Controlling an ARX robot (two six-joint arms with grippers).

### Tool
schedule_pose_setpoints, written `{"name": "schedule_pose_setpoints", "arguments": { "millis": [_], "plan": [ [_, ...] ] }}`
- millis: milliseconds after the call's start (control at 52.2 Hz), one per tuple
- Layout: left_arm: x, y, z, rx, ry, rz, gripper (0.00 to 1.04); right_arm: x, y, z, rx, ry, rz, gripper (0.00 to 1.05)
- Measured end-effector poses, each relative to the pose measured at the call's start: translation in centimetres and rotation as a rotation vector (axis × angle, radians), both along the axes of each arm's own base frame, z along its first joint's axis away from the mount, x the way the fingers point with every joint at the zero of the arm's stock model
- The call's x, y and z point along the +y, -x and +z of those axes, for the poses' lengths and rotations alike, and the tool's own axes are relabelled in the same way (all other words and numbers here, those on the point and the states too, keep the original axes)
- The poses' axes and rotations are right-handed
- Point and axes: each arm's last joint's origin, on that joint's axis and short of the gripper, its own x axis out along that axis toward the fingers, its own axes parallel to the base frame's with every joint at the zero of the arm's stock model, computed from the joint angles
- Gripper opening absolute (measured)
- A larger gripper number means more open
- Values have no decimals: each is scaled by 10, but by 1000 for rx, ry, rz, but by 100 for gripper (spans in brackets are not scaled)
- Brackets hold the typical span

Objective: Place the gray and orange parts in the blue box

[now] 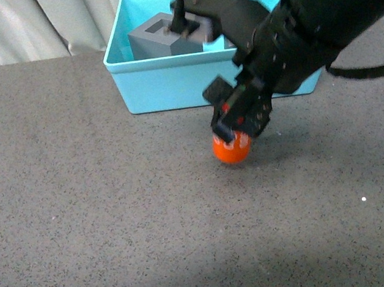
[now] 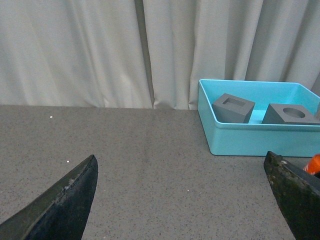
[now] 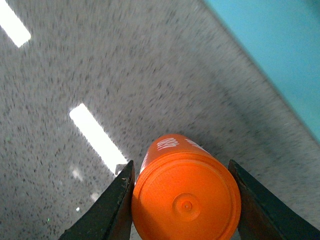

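Observation:
My right gripper [image 1: 237, 126] is shut on the orange cylinder [image 1: 231, 148], holding it just above the tabletop in front of the blue box [image 1: 159, 82]. In the right wrist view both fingers press the sides of the orange cylinder [image 3: 186, 197], whose white numbers show on top. The gray cube with a square recess [image 2: 233, 107] and the gray cube with a round recess [image 2: 290, 114] lie inside the blue box [image 2: 250, 140]. The square-recess cube [image 1: 158, 36] also shows in the front view. My left gripper [image 2: 182, 200] is open over bare table, well left of the box.
A dark speckled tabletop [image 1: 77, 208] spreads around the box. Pale curtains [image 2: 100, 50] hang behind the table's far edge. My right arm [image 1: 317, 10] reaches over the box's right part.

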Motion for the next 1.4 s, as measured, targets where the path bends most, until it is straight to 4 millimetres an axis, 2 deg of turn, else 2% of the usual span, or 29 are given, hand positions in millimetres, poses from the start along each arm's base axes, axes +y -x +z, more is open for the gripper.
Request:
{"name": "schedule_pose_setpoints", "arguments": {
  "millis": [58,211,288,364,460,594,786,1035,1265,1400],
  "plan": [
    [0,0,0,0,0,0,98,-6,-5,18,-48,-43,-37,45],
    [0,0,0,0,0,0,98,-24,-42,88,-231,-170,-171,45],
    [0,0,0,0,0,0,98,-27,-62,106,-268,-190,-212,45],
    [0,0,0,0,0,0,98,-24,-75,110,-273,-199,-224,45],
    [0,0,0,0,0,0,98,-15,-92,102,-252,-190,-233,45],
    [0,0,0,0,0,0,98,5,-117,67,-154,-148,-231,45],
    [0,0,0,0,0,0,98,20,-133,40,-109,-103,-232,45],
    [0,0,0,0,0,0,98,26,-146,6,-23,-16,-258,45],
    [0,0,0,0,0,0,98,24,-146,1,-1,-1,-265,45],
    [0,0,0,1,0,0,98,22,-148,3,-5,-18,-270,61]
  ]
}}
